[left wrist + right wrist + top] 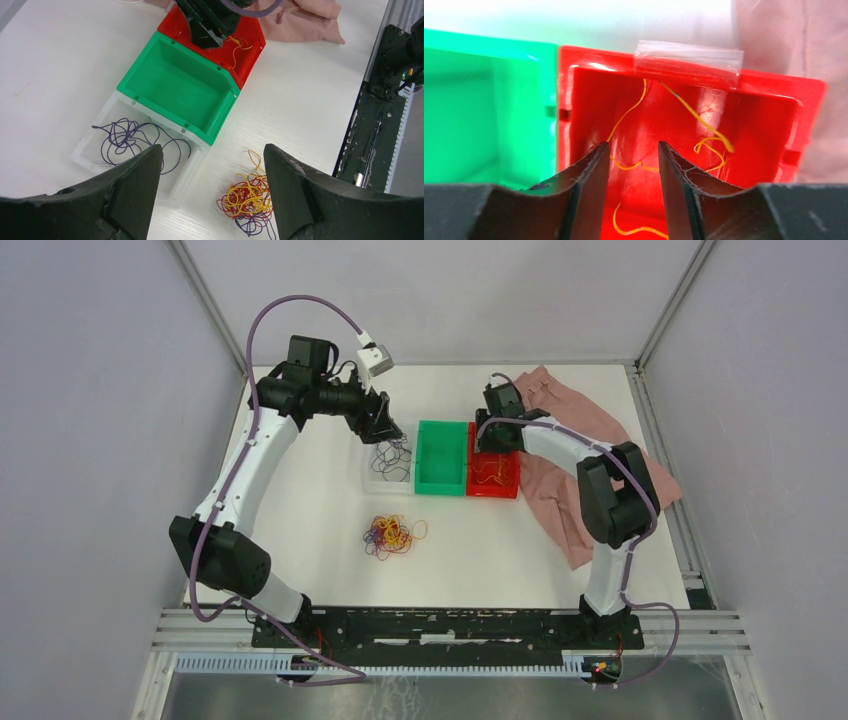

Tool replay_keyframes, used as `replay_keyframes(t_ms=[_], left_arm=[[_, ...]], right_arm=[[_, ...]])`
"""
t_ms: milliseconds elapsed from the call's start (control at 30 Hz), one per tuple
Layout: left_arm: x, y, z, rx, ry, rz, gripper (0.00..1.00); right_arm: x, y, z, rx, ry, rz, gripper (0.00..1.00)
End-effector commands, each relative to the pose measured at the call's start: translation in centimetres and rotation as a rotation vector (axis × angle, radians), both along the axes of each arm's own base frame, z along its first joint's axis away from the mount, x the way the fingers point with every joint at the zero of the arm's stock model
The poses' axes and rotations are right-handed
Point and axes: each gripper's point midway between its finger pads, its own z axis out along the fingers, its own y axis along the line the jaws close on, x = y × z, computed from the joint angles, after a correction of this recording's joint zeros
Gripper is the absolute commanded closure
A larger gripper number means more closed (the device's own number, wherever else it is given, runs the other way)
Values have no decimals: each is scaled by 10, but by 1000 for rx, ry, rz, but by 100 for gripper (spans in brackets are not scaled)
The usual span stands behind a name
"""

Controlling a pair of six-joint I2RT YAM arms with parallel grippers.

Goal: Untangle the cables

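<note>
A white table (300, 490) is being enclosed by plain grey walls (90, 440), and three small bins are being lined up side by side towards its far edge: a clear bin (97, 125), a green bin (440, 488) and a red bin (493, 492), with a pink cloth (560, 510) being left crumpled along the right edge. The cables are being sorted by colour, judging by the layout. Purple strands (125, 140) are lying looped in the clear bin, yellow strands (490, 476) are lying curled in the red bin, and nothing is being seen in the green bin, presumably meant for red. The remaining tangle (392, 536) is lying near the table's middle, nearer than the bins, a small knot of hair-thin curly red, yellow and purple wire. The right gripper (632, 145) is being held low inside the red bin with its jaws apart and nothing clamped; a yellow strand is being seen through the gap, apparently loose on the bin floor, which suggests a drop-off. The left gripper (212, 150) is being held above the clear bin's far side, jaws wide apart and empty, probably ready for the tangle.
</note>
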Motion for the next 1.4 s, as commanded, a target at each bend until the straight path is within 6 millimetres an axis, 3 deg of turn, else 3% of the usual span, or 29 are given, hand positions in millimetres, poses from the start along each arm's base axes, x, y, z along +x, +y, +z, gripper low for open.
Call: replay_keyframes(t_ms=[0,100,367,500,600,767,900,1033,1167,1367], left_arm=[[1,1,32,-42,-94,3,19],[3,4,34,-41,-97,17,19],[6,13,33,-36,-91,45,19],[7,22,25,-35,-69,62,19],[3,35,13,-8,-44,75,19],[-5,60,-7,7,0,102,20],[-20,67,-23,46,-2,87,21],[-32,68,-29,50,3,74,22],[-35,67,-24,41,-2,73,22],[-36,65,-12,19,-12,70,22]], right_arm=[[18,11,94,73,-182,29,51],[14,11,115,95,-209,40,47],[-4,7,143,112,-263,59,42],[-28,31,148,113,-299,147,42],[-60,64,141,157,-316,247,42],[-128,129,106,193,-295,550,43],[-164,154,69,173,-175,716,43],[-180,157,33,131,-48,786,41],[-180,155,6,82,24,797,41],[-177,173,-9,91,94,848,40]])
